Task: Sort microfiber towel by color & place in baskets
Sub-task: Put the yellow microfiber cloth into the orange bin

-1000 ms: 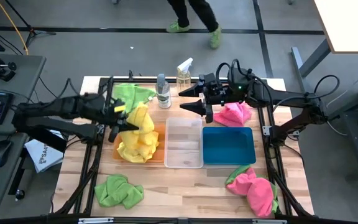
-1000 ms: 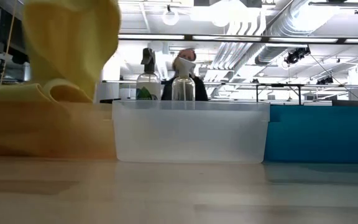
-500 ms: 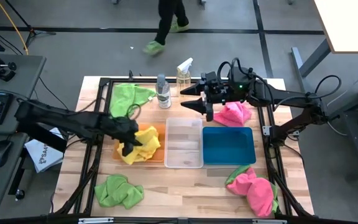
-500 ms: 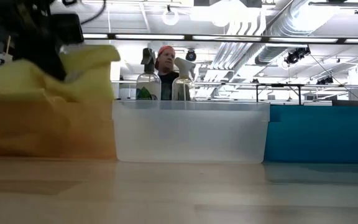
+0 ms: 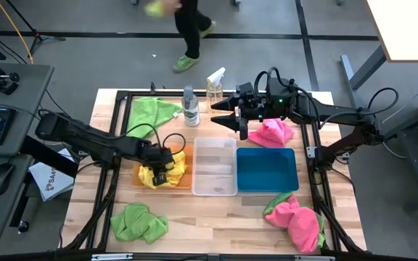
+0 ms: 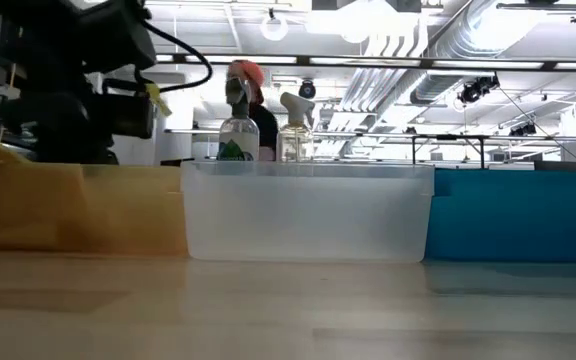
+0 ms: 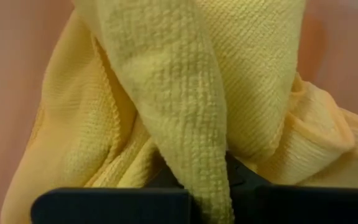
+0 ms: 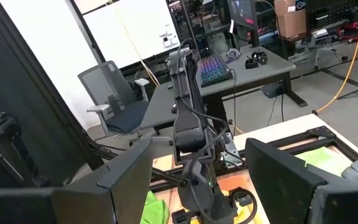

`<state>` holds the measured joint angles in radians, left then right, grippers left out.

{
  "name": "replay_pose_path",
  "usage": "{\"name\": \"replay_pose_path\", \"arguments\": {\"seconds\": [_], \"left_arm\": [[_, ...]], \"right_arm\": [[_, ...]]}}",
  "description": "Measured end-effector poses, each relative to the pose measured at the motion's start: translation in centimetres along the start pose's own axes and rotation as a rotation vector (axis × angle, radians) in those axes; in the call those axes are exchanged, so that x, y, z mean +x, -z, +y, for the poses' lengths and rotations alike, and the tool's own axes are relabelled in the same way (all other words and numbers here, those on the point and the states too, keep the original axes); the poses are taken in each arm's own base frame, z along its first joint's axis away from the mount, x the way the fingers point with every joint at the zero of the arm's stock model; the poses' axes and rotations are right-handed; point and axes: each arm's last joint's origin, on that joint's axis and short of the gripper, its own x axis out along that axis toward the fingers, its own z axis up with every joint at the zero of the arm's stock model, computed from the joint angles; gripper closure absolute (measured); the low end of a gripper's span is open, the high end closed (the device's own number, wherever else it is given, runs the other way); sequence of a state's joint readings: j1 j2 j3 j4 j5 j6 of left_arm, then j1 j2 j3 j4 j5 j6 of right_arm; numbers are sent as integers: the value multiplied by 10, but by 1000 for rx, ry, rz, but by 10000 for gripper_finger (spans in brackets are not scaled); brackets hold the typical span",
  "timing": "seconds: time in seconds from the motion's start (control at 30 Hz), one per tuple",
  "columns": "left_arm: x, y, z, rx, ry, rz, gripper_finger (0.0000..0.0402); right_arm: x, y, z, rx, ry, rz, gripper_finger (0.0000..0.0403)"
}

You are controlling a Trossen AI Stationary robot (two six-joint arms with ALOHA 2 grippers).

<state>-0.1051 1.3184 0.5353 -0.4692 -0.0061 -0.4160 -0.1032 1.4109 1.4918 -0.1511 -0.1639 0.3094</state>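
A yellow microfiber towel [image 5: 167, 170] lies heaped in the orange basket [image 5: 188, 154]. My left gripper [image 5: 158, 167] is down in that basket, shut on the towel. In the low view the left gripper [image 6: 98, 95] stands above the orange basket's wall [image 6: 78, 205]. The clear basket [image 5: 215, 167] and the teal basket [image 5: 267, 170] stand to its right. My right gripper [image 5: 227, 122] hovers open above the clear basket's far end, next to a pink towel [image 5: 274, 133]; in its wrist view the right gripper [image 8: 197, 186] shows spread fingers. My left gripper pinches a narrow raised fold of the yellow towel [image 7: 201, 155] between its two fingers. It comes from above, pointing down into the orange basket. The rest of the towel lies slack and bunched on the basket's floor around the fingers.
Two spray bottles [image 5: 190, 107] [image 5: 214, 85] stand at the far edge. A green towel [image 5: 151, 112] lies far left, another green towel [image 5: 140, 221] near left, and a second pink towel [image 5: 296, 217] near right. A person walks on the floor beyond the table.
My left gripper has come down from above the orange basket into it, moving toward the near right. The yellow towel, which hung lifted below the gripper, now lies heaped in the basket. The person beyond the table has walked on.
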Motion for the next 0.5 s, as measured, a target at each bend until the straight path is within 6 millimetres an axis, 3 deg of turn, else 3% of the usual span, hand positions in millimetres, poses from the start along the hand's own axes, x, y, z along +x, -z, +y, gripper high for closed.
{"name": "replay_pose_path", "arguments": {"seconds": [0.2, 0.5], "left_arm": [[-9, -10, -4, 42, -1, -4, 383], [-53, -38, -16, 174, -41, 19, 272]], "right_arm": [[0, 1, 0, 0, 2, 7, 151], [0, 1, 0, -2, -2, 9, 151]]}}
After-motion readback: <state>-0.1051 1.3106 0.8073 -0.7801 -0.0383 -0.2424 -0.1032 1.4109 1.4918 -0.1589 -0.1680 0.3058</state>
